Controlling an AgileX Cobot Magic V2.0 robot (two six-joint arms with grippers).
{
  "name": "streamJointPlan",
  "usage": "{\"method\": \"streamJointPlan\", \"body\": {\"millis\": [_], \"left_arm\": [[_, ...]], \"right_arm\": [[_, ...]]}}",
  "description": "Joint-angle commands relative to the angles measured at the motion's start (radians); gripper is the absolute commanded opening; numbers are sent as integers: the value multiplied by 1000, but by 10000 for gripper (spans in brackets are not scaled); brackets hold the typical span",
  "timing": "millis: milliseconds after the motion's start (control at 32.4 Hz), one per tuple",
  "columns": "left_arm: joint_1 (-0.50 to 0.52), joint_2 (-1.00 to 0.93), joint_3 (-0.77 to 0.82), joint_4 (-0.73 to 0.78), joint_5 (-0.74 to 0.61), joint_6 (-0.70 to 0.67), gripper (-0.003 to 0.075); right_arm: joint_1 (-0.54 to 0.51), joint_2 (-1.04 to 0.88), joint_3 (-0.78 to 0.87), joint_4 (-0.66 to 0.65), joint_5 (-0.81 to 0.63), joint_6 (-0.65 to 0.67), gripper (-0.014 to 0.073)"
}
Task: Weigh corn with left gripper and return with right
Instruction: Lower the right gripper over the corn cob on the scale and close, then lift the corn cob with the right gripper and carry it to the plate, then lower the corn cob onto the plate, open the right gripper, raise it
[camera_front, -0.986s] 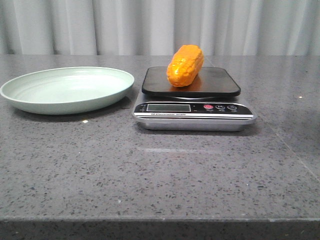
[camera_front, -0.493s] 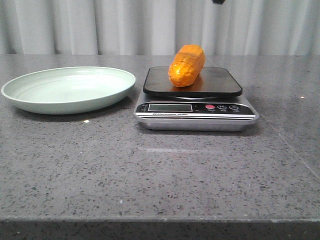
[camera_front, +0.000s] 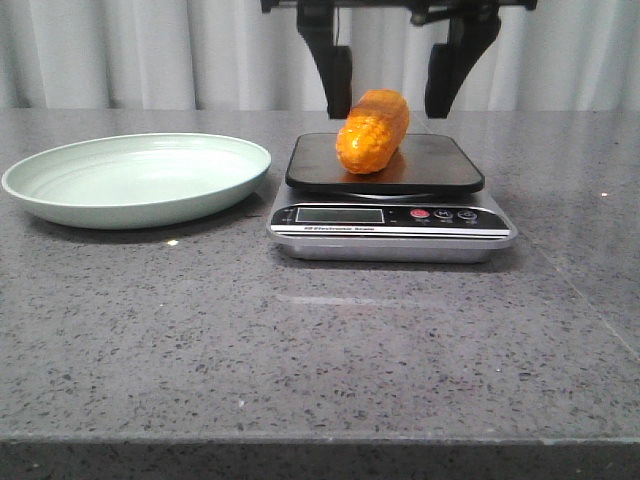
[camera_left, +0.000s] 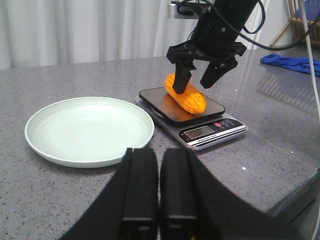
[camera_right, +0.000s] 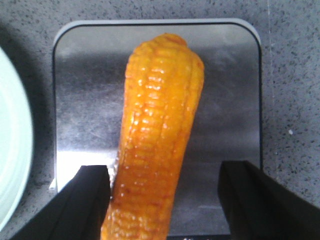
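The orange-yellow corn (camera_front: 372, 132) lies on the black platform of the kitchen scale (camera_front: 440, 172), at the middle back of the table. My right gripper (camera_front: 390, 105) hangs over it from above, open, one finger on each side of the cob, not gripping it. The right wrist view shows the corn (camera_right: 157, 140) lengthwise between the spread fingers (camera_right: 90, 200), close to one of them. The left wrist view shows the corn (camera_left: 186, 95), the right gripper (camera_left: 193, 86), and my left gripper (camera_left: 159, 155) shut and empty, drawn back near the front table edge. The left gripper is out of the front view.
A pale green plate (camera_front: 60, 195) stands empty to the left of the scale; it also shows in the left wrist view (camera_left: 40, 150) and at the edge of the right wrist view (camera_right: 10, 150). A blue cloth (camera_left: 292, 62) lies far beyond the scale.
My right gripper has come down into the front view from above and now straddles the corn, open. The corn has stayed on the scale.
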Motion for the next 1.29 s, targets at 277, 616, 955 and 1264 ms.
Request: {"method": "streamJointPlan", "body": {"millis": [277, 616, 955, 1264], "left_arm": [[-3, -4, -25, -4, -84, 0, 127], [-3, -4, -25, -4, -84, 0, 127], [-3, -4, -25, -4, -84, 0, 127], [-3, -4, -25, -4, -85, 0, 127]], "right_arm": [[-9, 37, -31, 54, 4, 0, 237], [64, 48, -187, 105, -137, -137, 156], [172, 191, -398, 111, -196, -193, 156], [175, 312, -506, 149, -118, -194, 375]]}}
